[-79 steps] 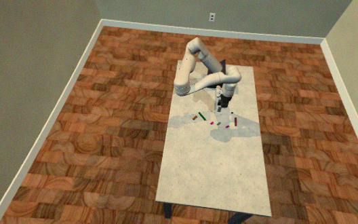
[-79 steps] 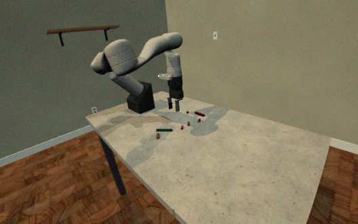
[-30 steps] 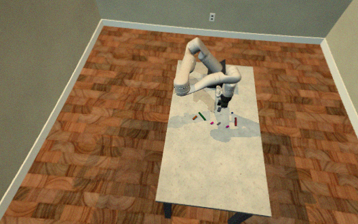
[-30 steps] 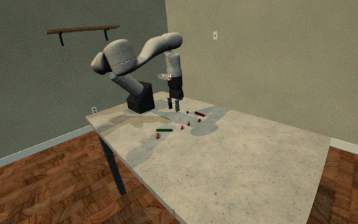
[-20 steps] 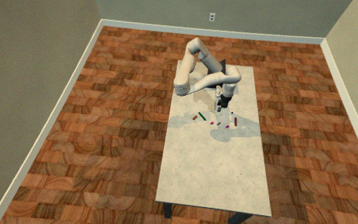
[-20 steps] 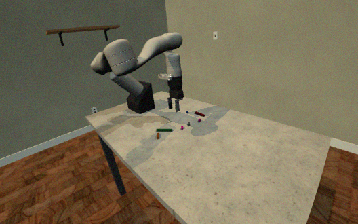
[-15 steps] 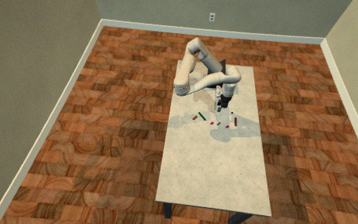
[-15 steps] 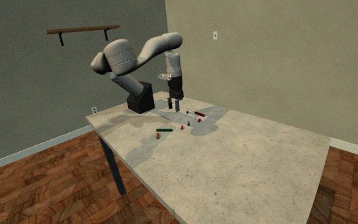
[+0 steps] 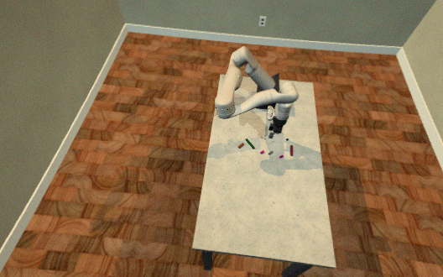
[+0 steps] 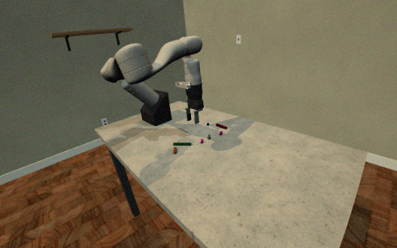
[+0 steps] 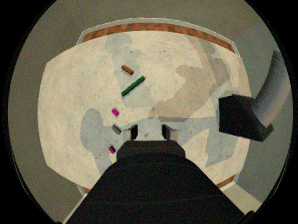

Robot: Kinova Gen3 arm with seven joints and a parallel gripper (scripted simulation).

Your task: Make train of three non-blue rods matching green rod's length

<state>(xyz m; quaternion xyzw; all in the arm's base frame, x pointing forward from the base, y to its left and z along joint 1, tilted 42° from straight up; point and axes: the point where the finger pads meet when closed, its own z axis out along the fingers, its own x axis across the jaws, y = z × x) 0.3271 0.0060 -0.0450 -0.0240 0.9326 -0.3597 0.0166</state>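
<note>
My gripper (image 10: 192,116) is open and empty, hanging above the table behind the rods; it also shows in the top view (image 9: 277,127). The green rod (image 9: 250,143) lies flat at the left, with an orange rod (image 9: 241,145) beside it. A magenta rod (image 9: 263,152), a grey rod (image 9: 271,153) and a second magenta rod (image 9: 281,156) lie in a loose row. A red rod (image 9: 291,150) and a small blue rod (image 9: 287,139) lie at the right. In the wrist view I see the green rod (image 11: 133,86), the orange rod (image 11: 127,70), a magenta rod (image 11: 115,111), the grey rod (image 11: 117,128) and the other magenta rod (image 11: 112,152).
The arm's dark base (image 10: 155,109) stands at the table's back edge. The table's near half holds no objects. A wall shelf (image 10: 92,33) hangs behind the robot.
</note>
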